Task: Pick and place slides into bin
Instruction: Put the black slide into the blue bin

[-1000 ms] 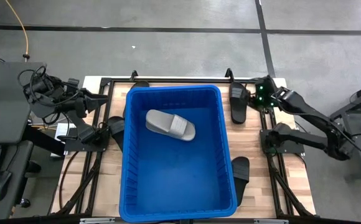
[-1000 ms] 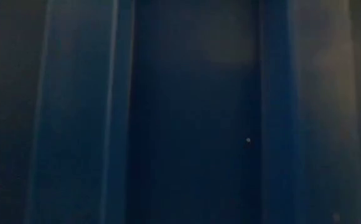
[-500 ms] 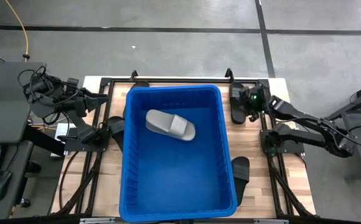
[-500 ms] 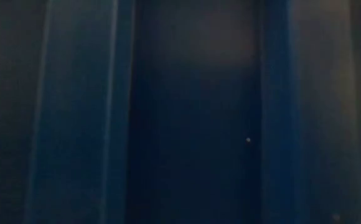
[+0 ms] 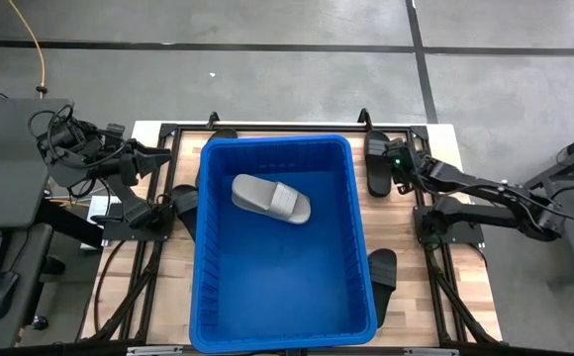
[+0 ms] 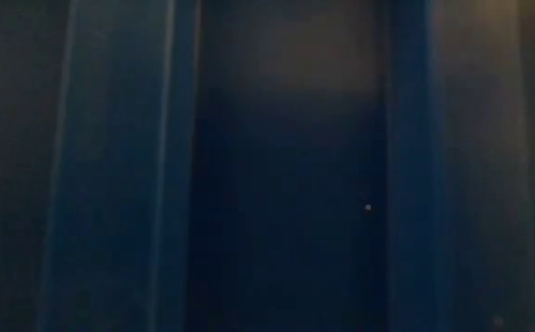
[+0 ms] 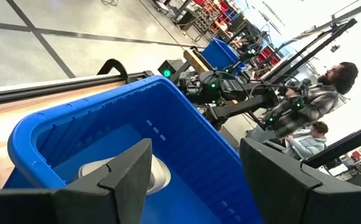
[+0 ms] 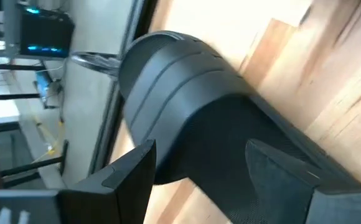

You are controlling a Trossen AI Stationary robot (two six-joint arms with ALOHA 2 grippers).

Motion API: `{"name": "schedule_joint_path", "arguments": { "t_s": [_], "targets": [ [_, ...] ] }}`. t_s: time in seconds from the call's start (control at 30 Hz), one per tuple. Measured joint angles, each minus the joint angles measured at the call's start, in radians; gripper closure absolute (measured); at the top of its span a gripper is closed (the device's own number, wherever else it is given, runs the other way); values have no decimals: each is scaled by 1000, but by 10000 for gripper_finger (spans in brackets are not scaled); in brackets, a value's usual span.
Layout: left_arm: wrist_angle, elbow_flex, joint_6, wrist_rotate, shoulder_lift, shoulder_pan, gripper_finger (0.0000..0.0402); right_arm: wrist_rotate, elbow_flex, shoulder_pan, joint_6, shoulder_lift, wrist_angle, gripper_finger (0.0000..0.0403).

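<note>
The blue bin [image 5: 285, 235] sits in the middle of the wooden worktop [image 5: 470, 282] and takes up most of it. It holds one grey slide [image 5: 270, 199], lying on the bin floor toward the far left part, its strap up. The left wrist view shows the same slide [image 7: 94, 169] down inside the bin [image 7: 187, 143].

Four black slides lie on the worktop outside the bin, as far as the high view shows. One [image 5: 378, 165] lies just beside the bin's far right corner, one [image 5: 382, 269] beside its right wall nearer the front, one [image 5: 184, 205] against its left wall, and one [image 5: 221, 133] peeks out behind its far left corner.

The right end effector [image 5: 396, 168] is over the far right black slide [image 8: 193, 124], fingers part open on either side of its strap, gripping nothing. The left end effector [image 5: 164, 155] waits left of the bin, part open and empty.

The bin wall fills the low view. Two people [image 7: 311, 112] show in the room beyond.
</note>
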State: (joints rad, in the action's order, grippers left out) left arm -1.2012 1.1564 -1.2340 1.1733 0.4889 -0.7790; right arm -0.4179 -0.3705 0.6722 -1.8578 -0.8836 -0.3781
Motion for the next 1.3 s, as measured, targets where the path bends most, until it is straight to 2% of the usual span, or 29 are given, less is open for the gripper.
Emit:
{"name": "schedule_joint_path", "arguments": {
  "t_s": [0.43, 0.6, 0.7, 0.77, 0.93, 0.97, 1.1, 1.3],
  "targets": [
    [30, 0, -4, -2, 0, 0, 167, 54, 0, 82, -1, -293, 376, 167],
    [33, 0, -10, -3, 0, 0, 167, 55, 0, 96, 26, -348, 420, 176],
    [33, 0, -22, -3, 0, 0, 167, 55, 0, 108, 87, -354, 421, 204],
    [33, 0, -27, -3, 0, 0, 167, 56, 0, 117, 140, -354, 424, 238],
    [29, 0, -28, -2, 0, 0, 167, 97, 0, 138, 310, -353, 464, 373],
    [26, 0, -28, -2, 0, 0, 167, 108, 0, 141, 347, -353, 477, 386],
    [23, 0, -28, -2, 0, 0, 167, 126, 0, 147, 380, -334, 478, 398],
    [20, 0, -27, -2, 0, 0, 167, 37, -3, 125, 430, -194, 472, 401]
  ]
}}
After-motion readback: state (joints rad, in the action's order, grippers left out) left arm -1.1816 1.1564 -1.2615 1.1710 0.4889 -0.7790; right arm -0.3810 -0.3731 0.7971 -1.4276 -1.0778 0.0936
